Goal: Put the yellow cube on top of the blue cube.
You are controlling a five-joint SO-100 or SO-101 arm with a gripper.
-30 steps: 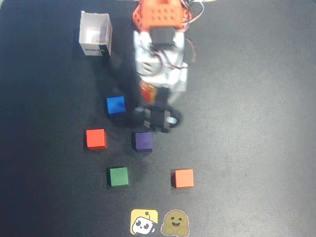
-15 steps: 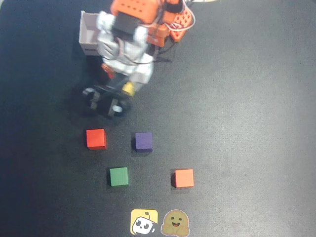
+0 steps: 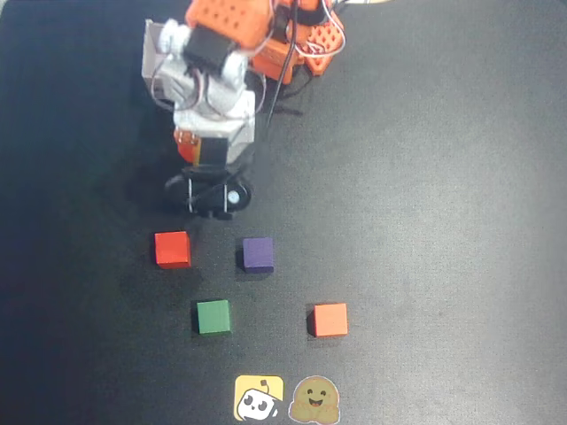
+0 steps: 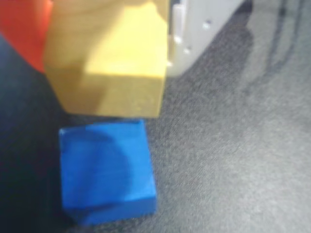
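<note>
In the wrist view my gripper (image 4: 108,63) is shut on the pale-yellow cube (image 4: 116,73), held between an orange finger (image 4: 22,29) on the left and a white finger (image 4: 194,34) on the right. The bright-blue cube (image 4: 104,170) sits on the dark mat just below it in the picture. The yellow cube's lower edge overlaps the blue cube's far edge, and I cannot tell whether they touch. In the overhead view the gripper (image 3: 211,190) is near the arm's base, and the arm hides both cubes.
In the overhead view a red cube (image 3: 173,249) and a purple cube (image 3: 258,254) lie just below the gripper. A green cube (image 3: 213,316) and an orange cube (image 3: 330,320) lie further down. Two flat stickers (image 3: 259,398) (image 3: 314,400) sit at the bottom edge.
</note>
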